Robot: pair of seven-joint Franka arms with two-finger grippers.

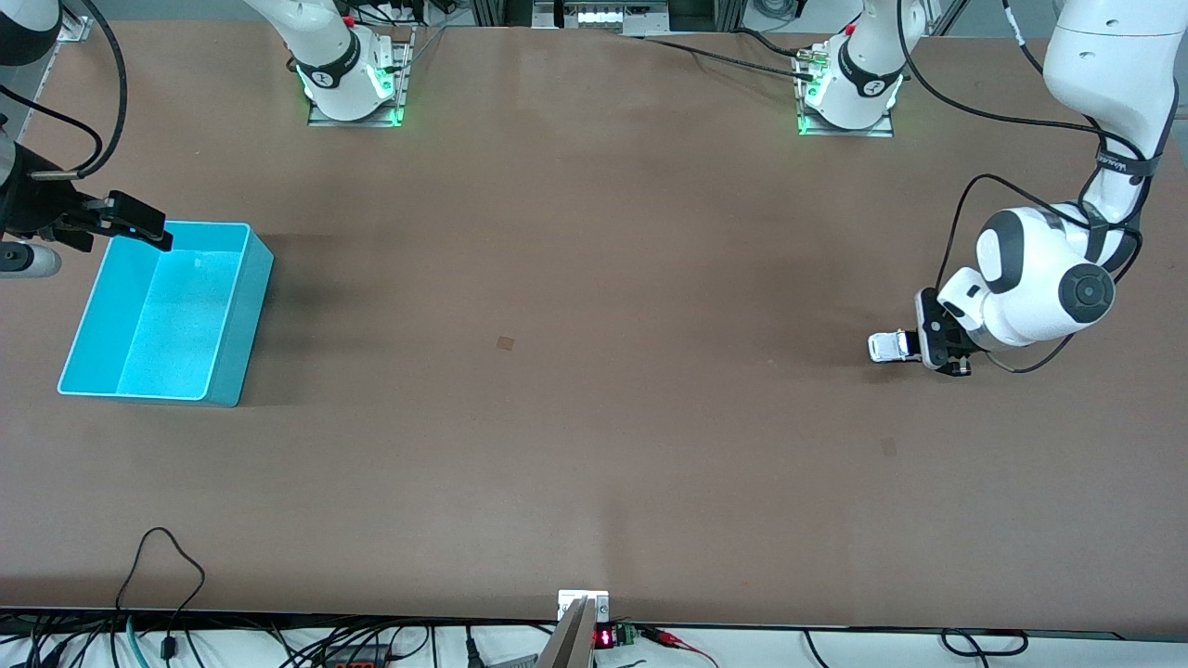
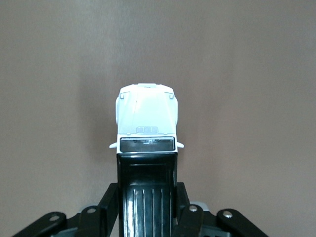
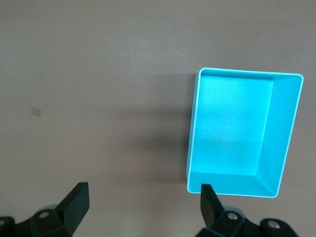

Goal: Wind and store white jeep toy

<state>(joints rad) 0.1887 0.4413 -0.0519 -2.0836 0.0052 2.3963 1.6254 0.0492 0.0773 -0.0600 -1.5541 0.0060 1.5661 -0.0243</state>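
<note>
Your left gripper (image 1: pixel 928 351) sits low at the left arm's end of the bench (image 1: pixel 594 417), jaws pinching the jeep (image 1: pixel 889 347) by its black rear section. The white hood sticks out ahead of the fingers (image 2: pixel 183 207), pointing toward the right arm's end. From the front view you cannot tell for certain whether the wheels touch the bench; the jeep looks to be at or just above the surface.

This hold makes sense for winding: gripping the rear sides leaves the wheels free underneath, so you can press down and drag the jeep backward to load the spring. The left wrist view shows the jeep squarely centred between the fingers and in line with the gripper, so a pull should track straight.

The bin (image 1: pixel 232 306) sits at the right arm's end, well apart from the jeep, with bare bench between them. It is empty, its open top up. That gap reads as the runway: a wound jeep released here would roll toward it.

Your right gripper (image 1: pixel 139 220) hangs over the bin's rim, jaws spread wide with nothing between them. It is waiting, parked too high to catch or steer the jeep.

Judgement: winding is in hand; storage not yet done. Risk: a skewed release misses the bin.
</note>
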